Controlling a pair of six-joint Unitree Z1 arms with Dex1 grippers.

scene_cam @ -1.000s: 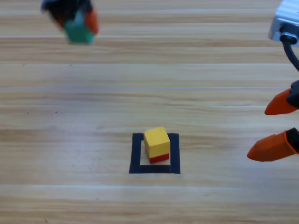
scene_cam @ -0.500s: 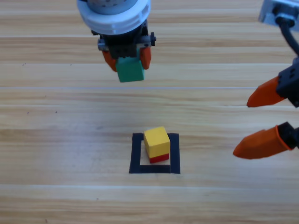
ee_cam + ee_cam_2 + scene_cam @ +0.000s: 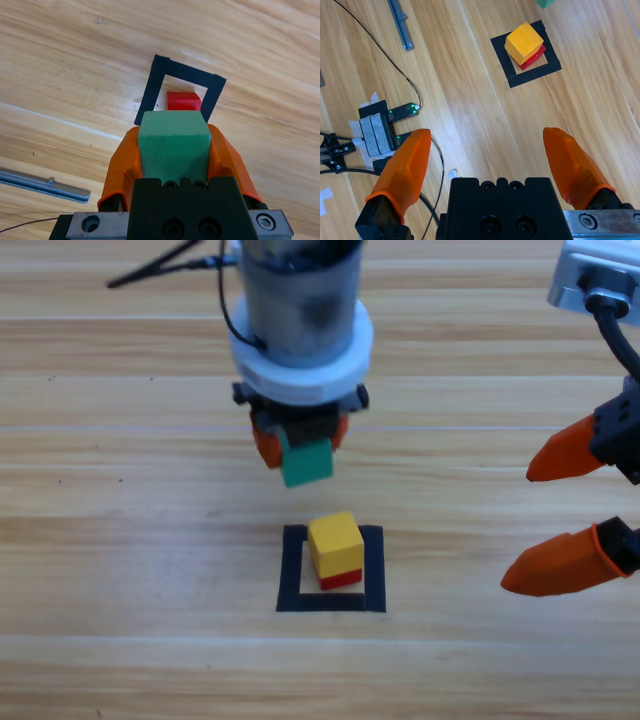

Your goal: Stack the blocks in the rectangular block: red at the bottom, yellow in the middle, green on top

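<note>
Left end effector (image 3: 300, 450): closed on the small matte teal-green cube (image 3: 307, 462), which is clamped between the two orange jaws and held in the air, clear of the stack, just beyond the far side of the tape outline in the high view.
Reason for the hold: the green cube is judged to be carried high so that it can be brought over the yellow one without knocking it; it goes on last.
Stack: the small matte yellow cube (image 3: 335, 544) is set on the small matte red cube (image 3: 342, 579), inside the near-square outline of black tape (image 3: 292, 570) on the wooden counter (image 3: 130, 540). The yellow cube sits slightly askew on the red one, so a careful lowering is judged necessary.
Right end effector (image 3: 560, 516): held wide open and empty, well apart from the stack at the right edge, judged to be waiting out of the way.
Hidden in the left wrist view: the yellow cube is covered by the held green cube; only part of the red cube shows beyond it.
Hidden in the high view: most of the red cube is covered by the yellow one.
Cut off in the right wrist view: only a corner of the green cube shows at the top edge.
Task state: two of three cubes are placed; green is not yet set down.
</note>
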